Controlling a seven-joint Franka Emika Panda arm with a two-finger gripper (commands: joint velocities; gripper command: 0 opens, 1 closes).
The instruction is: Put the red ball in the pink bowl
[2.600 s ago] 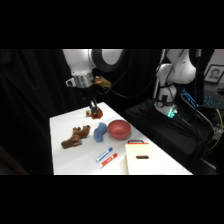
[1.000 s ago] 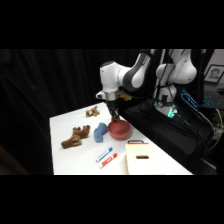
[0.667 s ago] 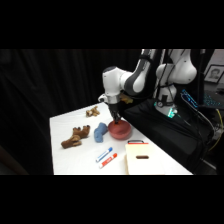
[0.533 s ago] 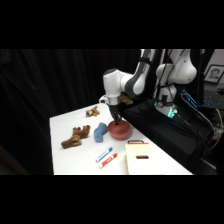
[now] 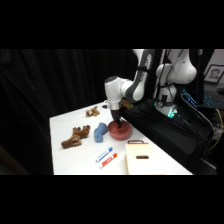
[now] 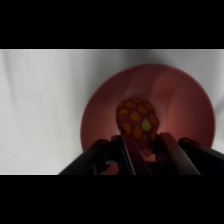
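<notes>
Claw (image 6: 142,145) fingers of mine were pinched on the red ball (image 6: 137,122), holding it directly over the hollow of the pink bowl (image 6: 172,95); from the side my claw (image 5: 118,121) hung just above the pink bowl (image 5: 120,132) on the table (image 5: 70,160). By my reckoning the carrying was done and only the release was left: the red ball was over the pink bowl but not yet resting in it, so far as I could tell. It looked slightly oval and lumpy, its longer axis running up out of my grip toward the pink bowl's centre. Beside the pink bowl, touching or nearly so, lay a blue object (image 5: 100,131), with two marker pens (image 5: 106,157) near its front.
</notes>
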